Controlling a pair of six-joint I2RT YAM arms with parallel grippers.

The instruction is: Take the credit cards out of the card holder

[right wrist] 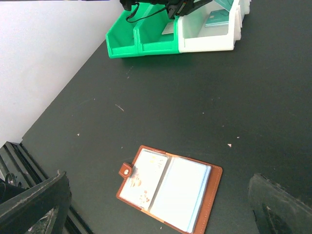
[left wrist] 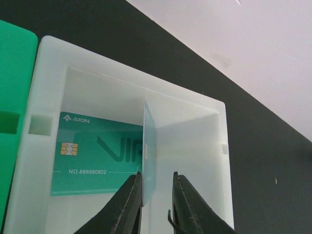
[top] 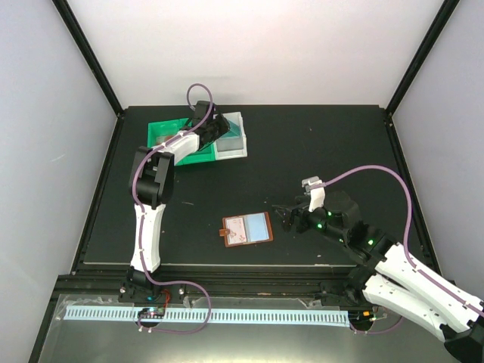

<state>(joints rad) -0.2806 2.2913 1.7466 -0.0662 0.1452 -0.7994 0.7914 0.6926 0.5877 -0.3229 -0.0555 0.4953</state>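
The brown card holder (top: 246, 228) lies open on the black table, also in the right wrist view (right wrist: 207, 204). A whitish card with a pink pattern (right wrist: 144, 178) sits in its left pocket; the right pocket face is pale blue. My right gripper (top: 281, 215) is open wide and empty, hovering just right of and above the holder (right wrist: 157, 178). My left gripper (left wrist: 157, 174) is over the white bin (left wrist: 44, 97). Its jaws stand a little apart. A pale blue card (left wrist: 149, 146) stands on edge against the left finger, apart from the right one. A green VIP card (left wrist: 97, 151) lies flat in the bin.
A green bin (top: 162, 132) sits next to the white bin (top: 233, 145) at the table's back left; both show in the right wrist view (right wrist: 141, 36). White walls enclose the table. The table's near edge rail runs below the holder.
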